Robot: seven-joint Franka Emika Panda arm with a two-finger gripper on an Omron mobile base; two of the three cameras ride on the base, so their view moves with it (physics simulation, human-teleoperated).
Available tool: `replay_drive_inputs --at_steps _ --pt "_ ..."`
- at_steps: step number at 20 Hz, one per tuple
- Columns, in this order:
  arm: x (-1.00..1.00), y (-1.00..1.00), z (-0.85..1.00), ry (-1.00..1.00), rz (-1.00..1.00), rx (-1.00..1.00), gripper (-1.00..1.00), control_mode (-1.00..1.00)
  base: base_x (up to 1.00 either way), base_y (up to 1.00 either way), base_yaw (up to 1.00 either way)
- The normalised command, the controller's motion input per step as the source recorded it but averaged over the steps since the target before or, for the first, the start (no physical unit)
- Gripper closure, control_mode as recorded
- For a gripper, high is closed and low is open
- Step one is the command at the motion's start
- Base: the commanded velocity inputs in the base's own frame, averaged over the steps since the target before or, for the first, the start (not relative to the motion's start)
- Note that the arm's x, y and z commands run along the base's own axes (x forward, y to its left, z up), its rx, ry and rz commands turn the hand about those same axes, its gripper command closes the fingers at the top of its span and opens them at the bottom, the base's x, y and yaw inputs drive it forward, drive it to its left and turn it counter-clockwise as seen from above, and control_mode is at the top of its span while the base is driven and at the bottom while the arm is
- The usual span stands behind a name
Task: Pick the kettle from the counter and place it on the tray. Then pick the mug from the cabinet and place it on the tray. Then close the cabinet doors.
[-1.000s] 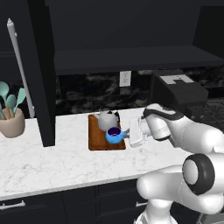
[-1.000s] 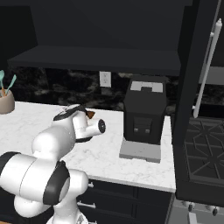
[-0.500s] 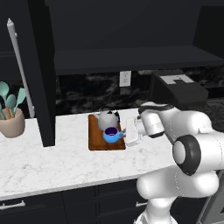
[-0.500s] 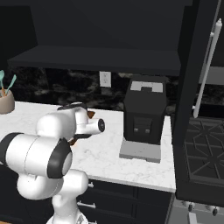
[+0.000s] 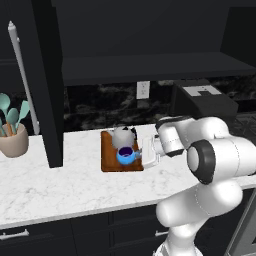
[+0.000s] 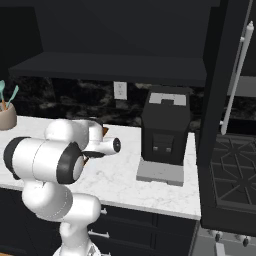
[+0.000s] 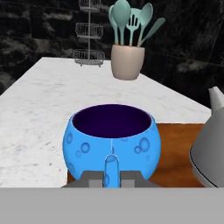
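Your gripper (image 7: pixel 111 177) is pinching the mug (image 7: pixel 111 138) by its handle — mug held just above the tray (image 7: pixel 175 148), kettle (image 7: pixel 211 144) beside it.

A home kitchen, plainly. A white marble desk (image 5: pixel 60 185) runs along the wall over dark drawers (image 5: pixel 55 235), with black wall cabinets (image 6: pixel 125 35) above and a dark veined backsplash carrying a wall socket (image 5: pixel 143 89). A black coffee machine (image 6: pixel 164 132) stands on the desk, and a stove (image 6: pixel 232 160) with grates sits just beside it. At the far end a beige pot (image 7: pixel 127 62) holds teal utensils. A wooden tray (image 5: pixel 107 160) carries a kettle (image 5: pixel 121 136), with a blue mug (image 7: pixel 111 144) held just above the tray
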Motion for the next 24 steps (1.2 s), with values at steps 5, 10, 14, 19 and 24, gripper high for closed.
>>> replay_drive_inputs --at_steps 5,10,14,19,24 --pt "0.1 0.0 -0.19 0.0 0.0 0.0 1.0 -1.0 0.0 0.0 0.0" --pt "0.11 0.0 -0.2 0.0 0.0 0.0 1.0 -1.0 0.0 0.0 0.0" --pt "0.13 0.0 -0.14 0.0 0.0 0.0 1.0 -1.0 0.0 0.0 0.0" --pt "0.21 0.0 -0.06 0.01 0.0 0.0 1.0 -1.0 0.0 0.0 0.0" --pt "0.18 0.0 -0.05 0.01 0.0 0.0 -1.0 -1.0 0.0 0.0 0.0"
